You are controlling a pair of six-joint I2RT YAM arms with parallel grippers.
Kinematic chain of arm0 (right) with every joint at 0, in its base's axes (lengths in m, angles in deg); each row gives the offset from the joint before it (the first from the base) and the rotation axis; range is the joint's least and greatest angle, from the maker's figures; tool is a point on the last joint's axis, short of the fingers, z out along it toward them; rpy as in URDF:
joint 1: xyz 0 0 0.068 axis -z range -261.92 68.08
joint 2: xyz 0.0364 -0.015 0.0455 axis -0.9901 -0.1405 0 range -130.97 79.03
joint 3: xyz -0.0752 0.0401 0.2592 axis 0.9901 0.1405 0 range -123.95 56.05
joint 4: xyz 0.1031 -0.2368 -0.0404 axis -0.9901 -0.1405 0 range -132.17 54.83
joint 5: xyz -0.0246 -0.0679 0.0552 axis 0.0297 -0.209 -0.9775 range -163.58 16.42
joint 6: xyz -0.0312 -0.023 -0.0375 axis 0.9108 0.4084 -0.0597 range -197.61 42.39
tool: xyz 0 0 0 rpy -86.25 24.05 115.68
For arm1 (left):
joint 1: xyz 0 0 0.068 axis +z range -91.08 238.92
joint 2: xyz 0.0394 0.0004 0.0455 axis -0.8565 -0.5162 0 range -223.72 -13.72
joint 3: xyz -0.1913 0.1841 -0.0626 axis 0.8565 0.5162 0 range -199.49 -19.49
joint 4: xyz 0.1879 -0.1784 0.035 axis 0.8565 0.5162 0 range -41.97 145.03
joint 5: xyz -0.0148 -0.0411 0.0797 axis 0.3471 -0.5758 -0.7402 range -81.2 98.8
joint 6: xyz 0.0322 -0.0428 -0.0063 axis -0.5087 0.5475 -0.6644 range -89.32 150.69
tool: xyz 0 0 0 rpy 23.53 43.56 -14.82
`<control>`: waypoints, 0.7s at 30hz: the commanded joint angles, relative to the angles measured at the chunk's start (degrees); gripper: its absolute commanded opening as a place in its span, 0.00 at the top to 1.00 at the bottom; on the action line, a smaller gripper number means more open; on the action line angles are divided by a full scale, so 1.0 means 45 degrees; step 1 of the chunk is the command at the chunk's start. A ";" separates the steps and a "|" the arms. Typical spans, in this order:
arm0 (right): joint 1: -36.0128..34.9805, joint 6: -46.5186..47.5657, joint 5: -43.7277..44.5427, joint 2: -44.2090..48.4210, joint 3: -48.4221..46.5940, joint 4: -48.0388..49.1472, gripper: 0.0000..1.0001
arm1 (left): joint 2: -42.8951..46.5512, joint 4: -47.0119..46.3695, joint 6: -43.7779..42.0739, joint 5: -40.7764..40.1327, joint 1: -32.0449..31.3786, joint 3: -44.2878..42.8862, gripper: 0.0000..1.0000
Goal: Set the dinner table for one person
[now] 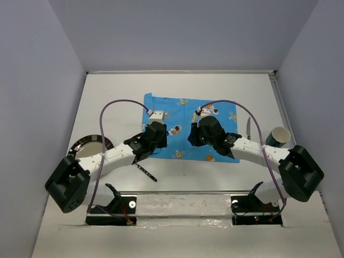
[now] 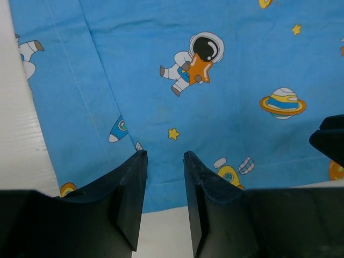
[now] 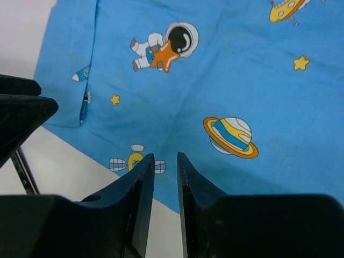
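The white dinner table [image 1: 113, 102] carries a blue space-print mat [image 1: 183, 115] at its middle. My left gripper [image 1: 156, 129] hovers over the mat's near left edge, its jaws narrowly apart and empty. In the left wrist view the gripper [image 2: 165, 154] is above the mat's hem [image 2: 161, 188]. My right gripper [image 1: 201, 131] hovers over the mat's near middle, its jaws also narrowly apart and empty. In the right wrist view the gripper [image 3: 165, 156] is above the mat's near edge. The mat's left side [image 3: 70, 64] is folded over.
A dark-rimmed plate [image 1: 88, 145] lies at the left, partly under the left arm. A green cup [image 1: 279, 136] and a knife [image 1: 248, 129] are at the right. A thin dark utensil [image 1: 146, 172] lies near the left arm. A silver rail [image 1: 183, 203] runs along the near edge.
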 commanded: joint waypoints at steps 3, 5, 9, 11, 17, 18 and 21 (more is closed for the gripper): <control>0.0526 -0.0311 -0.0202 -0.1028 -0.0250 0.0076 0.68 | -0.1219 0.0410 -0.0387 -0.1517 -0.0855 -0.0782 0.57; 0.0720 -0.0213 -0.0222 -0.1340 -0.0250 0.0056 0.68 | -0.1395 0.0430 -0.0231 -0.1537 -0.0875 -0.0489 0.59; 0.0995 -0.0135 -0.0261 -0.1712 -0.0290 0.0036 0.68 | -0.1708 0.0623 -0.0035 -0.1537 -0.0875 -0.0371 0.59; 0.0996 -0.0135 -0.0261 -0.1732 -0.0251 0.0017 0.67 | -0.1767 0.0917 0.0101 -0.1654 -0.0875 -0.0351 0.59; 0.0996 -0.0154 -0.0163 -0.1849 -0.0192 0.0037 0.67 | -0.2254 0.0977 0.0238 -0.1442 -0.0875 -0.0292 0.59; 0.0996 -0.0135 -0.0144 -0.1849 -0.0172 0.0037 0.67 | -0.2333 0.0938 0.0258 -0.1324 -0.0875 -0.0273 0.59; 0.0996 -0.0135 -0.0027 -0.1791 -0.0075 0.0037 0.67 | -0.2568 0.0995 0.0336 -0.1380 -0.0875 -0.0234 0.61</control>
